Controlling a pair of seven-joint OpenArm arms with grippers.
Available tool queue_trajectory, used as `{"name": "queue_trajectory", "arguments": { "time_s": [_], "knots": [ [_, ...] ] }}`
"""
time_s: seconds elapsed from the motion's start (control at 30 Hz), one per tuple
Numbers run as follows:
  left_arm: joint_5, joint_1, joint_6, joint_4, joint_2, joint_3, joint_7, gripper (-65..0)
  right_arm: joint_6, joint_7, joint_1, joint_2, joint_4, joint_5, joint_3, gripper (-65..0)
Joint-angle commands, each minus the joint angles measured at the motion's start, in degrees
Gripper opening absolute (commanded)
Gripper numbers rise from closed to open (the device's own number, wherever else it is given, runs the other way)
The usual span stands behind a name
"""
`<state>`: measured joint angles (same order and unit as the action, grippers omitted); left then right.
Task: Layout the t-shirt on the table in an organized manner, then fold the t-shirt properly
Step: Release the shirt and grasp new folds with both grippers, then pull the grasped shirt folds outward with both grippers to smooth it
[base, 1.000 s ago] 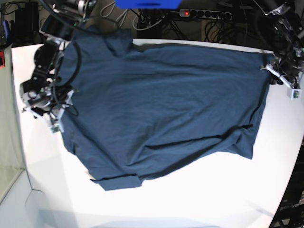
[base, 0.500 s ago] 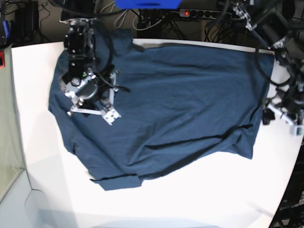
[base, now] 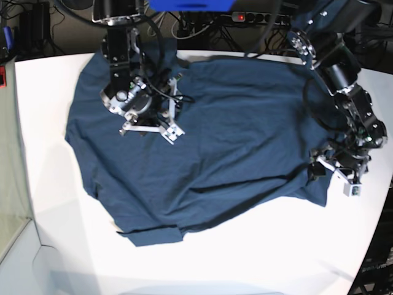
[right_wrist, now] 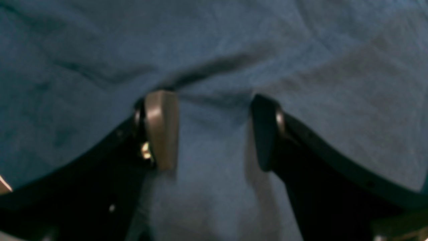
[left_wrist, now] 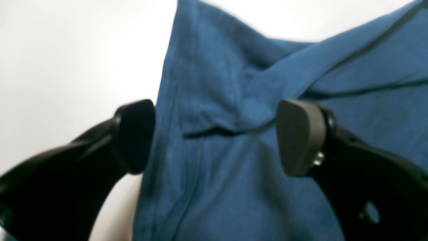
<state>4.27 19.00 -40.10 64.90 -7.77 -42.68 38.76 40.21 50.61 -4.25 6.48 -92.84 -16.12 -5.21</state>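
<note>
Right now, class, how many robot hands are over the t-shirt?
2. The right hand is over the t-shirt near the base view's upper left; the left hand is at its edge on that view's right. Both are open.

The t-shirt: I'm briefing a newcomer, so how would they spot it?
A white table fills the base view. Spread across most of it lies the t-shirt, wrinkled, under both arms. It is the only dark navy cloth there.
</note>
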Motion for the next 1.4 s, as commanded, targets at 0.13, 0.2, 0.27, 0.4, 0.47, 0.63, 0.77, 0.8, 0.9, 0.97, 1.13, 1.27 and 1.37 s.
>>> {"name": "queue_trajectory", "arguments": {
  "time_s": [0.13, 0.2, 0.27, 0.4, 0.47, 0.63, 0.77, 0.8, 0.9, 0.97, 1.13, 1.27, 1.37],
  "knots": [
    [-0.8, 1.96, 3.74, 0.81, -0.63, 0.26, -3.73, -10.2, -0.21, 0.95, 0.69, -0.02, 1.89, -0.98, -0.02, -29.4],
    [-1.24, 1.87, 5.77, 0.11, -0.71, 0.35, -4.61, -10.2, -0.21, 0.95, 0.6, -0.02, 2.33, -0.98, -0.02, -29.4],
    [-0.89, 2.05, 5.94, -1.83, -0.71, 1.31, -5.05, -10.2, -0.21, 0.95, 0.6, -0.02, 2.86, -0.98, -0.19, -29.4],
    [-1.33, 2.05, 6.29, -4.03, -0.98, 2.28, -5.22, -10.2, -0.21, 0.86, 0.51, -0.02, 3.12, -0.98, -0.02, -29.4],
    [-1.33, 2.14, 6.29, -5.08, -0.89, 2.37, -6.1, -10.2, -0.21, 0.86, 0.43, -0.11, 3.12, -0.98, -0.02, -29.4],
    [-1.33, 2.14, 6.29, -6.05, -0.71, 2.19, -7.07, -14.8, -0.21, 0.86, 0.43, -1.07, 3.12, -0.98, 0.07, -29.4],
    [-1.33, 2.23, 6.29, -8.16, -0.98, 2.02, -7.16, -31.0, -0.21, 0.86, 0.34, -1.25, 3.12, -0.98, 0.07, -29.4],
    [-1.42, 2.23, 6.29, -8.24, -1.07, 2.02, -7.16, -35.0, -0.21, 0.86, 0.34, -1.25, 3.12, -0.98, 0.07, -29.4],
    [-1.42, 2.31, 6.29, -8.24, -1.07, 2.02, -7.16, -42.6, -0.21, 0.86, 0.25, -1.25, 3.12, -0.98, 0.07, -29.4],
    [-1.42, 2.31, 6.29, -7.89, -1.07, 2.02, -7.16, -44.6, -0.21, 0.86, 0.25, -1.25, 3.12, -0.98, 0.07, -29.4],
    [-1.5, 3.11, 5.94, -7.72, -0.89, 2.02, -7.16, -51.5, -0.21, 0.86, 0.16, -1.34, 3.12, -0.98, 0.07, -29.4],
    [-1.5, 3.63, 5.94, -7.72, -0.89, 2.02, -7.16, -63.0, -0.21, 0.86, 0.16, -2.04, 3.12, -0.98, 0.07, -29.4],
    [-1.5, 4.42, 6.21, -7.81, -0.8, 2.02, -7.16, -64.1, -0.21, 0.86, 0.16, -2.04, 3.12, -0.98, 0.07, -29.4]
  ]
}}
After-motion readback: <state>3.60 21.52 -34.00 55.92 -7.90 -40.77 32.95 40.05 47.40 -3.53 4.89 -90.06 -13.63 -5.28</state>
